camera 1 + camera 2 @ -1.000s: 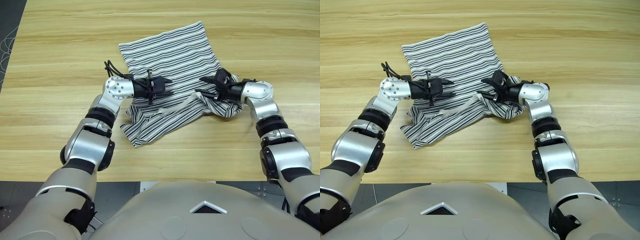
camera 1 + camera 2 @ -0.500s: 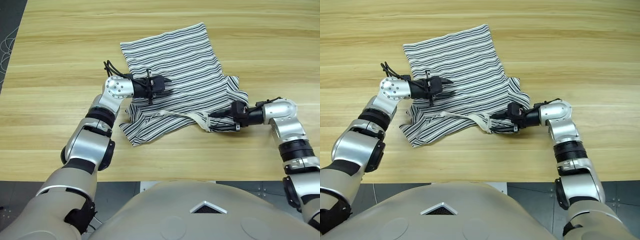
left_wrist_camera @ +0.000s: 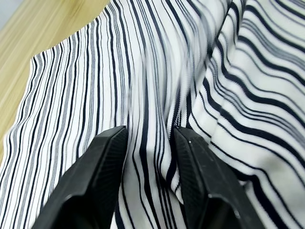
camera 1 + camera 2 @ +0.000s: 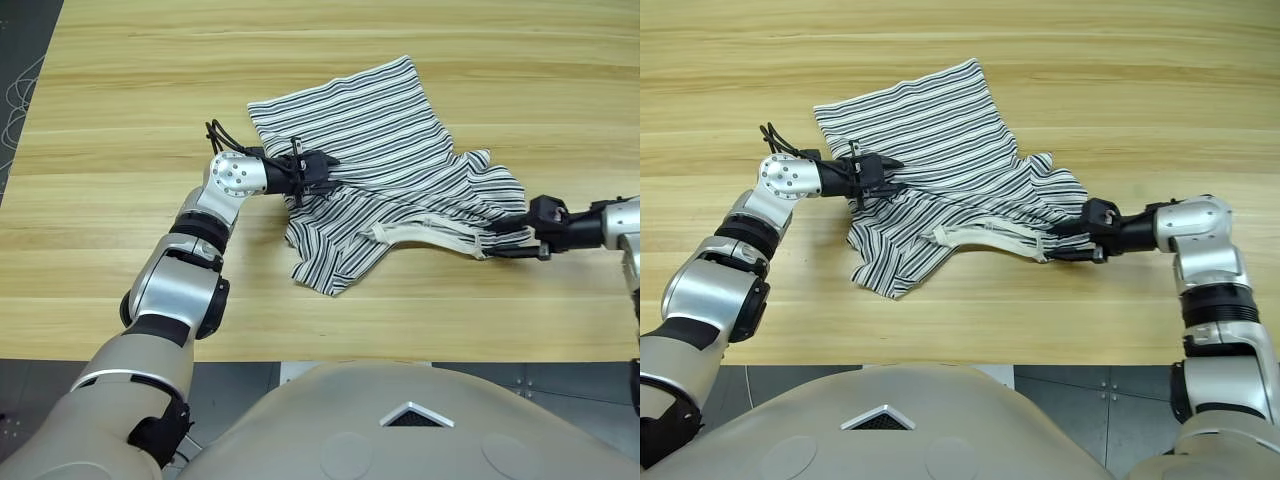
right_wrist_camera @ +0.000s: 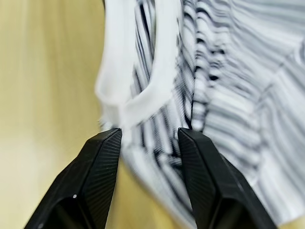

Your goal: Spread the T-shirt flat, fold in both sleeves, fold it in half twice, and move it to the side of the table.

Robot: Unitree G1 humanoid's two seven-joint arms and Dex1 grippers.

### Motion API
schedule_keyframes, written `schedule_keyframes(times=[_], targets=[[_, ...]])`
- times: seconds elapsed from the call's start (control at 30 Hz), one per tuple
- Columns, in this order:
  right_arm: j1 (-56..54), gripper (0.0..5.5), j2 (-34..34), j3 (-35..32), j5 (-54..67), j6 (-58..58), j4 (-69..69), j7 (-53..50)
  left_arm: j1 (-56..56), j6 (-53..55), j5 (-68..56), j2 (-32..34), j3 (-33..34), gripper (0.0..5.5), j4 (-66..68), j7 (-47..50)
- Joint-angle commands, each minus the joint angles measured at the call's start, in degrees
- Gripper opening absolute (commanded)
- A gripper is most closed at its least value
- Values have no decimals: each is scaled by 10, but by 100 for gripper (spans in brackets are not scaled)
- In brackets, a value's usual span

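A black-and-white striped T-shirt (image 4: 385, 135) lies rumpled on the wooden table (image 4: 120, 90), its far part flat and its near part bunched. My left gripper (image 4: 320, 172) is shut on a fold at the shirt's left side; in the left wrist view striped cloth sits between the black fingers (image 3: 102, 176). My right gripper (image 4: 512, 240) is out at the right, shut on the shirt beside its white collar band (image 4: 430, 232). The right wrist view has that white band (image 5: 143, 81) and striped cloth pinched between the fingers (image 5: 205, 181). The cloth is stretched between the two grippers.
Bare wood surrounds the shirt on all sides, widest at the far and left parts. The table's near edge (image 4: 300, 358) runs just below the shirt's lowest corner (image 4: 325, 288). Dark floor (image 4: 20, 60) lies past the left edge.
My right gripper has swung far to the right, dragging the collar end of the shirt with it and stretching the cloth out. The left gripper has stayed almost in place, holding its fold.
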Motion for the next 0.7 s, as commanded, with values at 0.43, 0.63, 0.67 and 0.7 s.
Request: schedule_keyframes(times=[0.43, 0.63, 0.67, 0.7], targets=[[-42, 218, 49, -102, 158, 87, -63, 8, 4, -24, -68, 12, 35, 183, -91, -107], [-187, 218, 184, -93, 93, 32, 52, -151, 57, 7, -121, 35, 32, 183, -277, -151], [-218, 218, 214, -78, 59, 6, 101, -197, 75, 17, -126, 44, 26, 183, -311, -161], [-251, 218, 245, -57, 14, -23, 156, -253, 103, 36, -140, 61, 14, 183, -361, -186]])
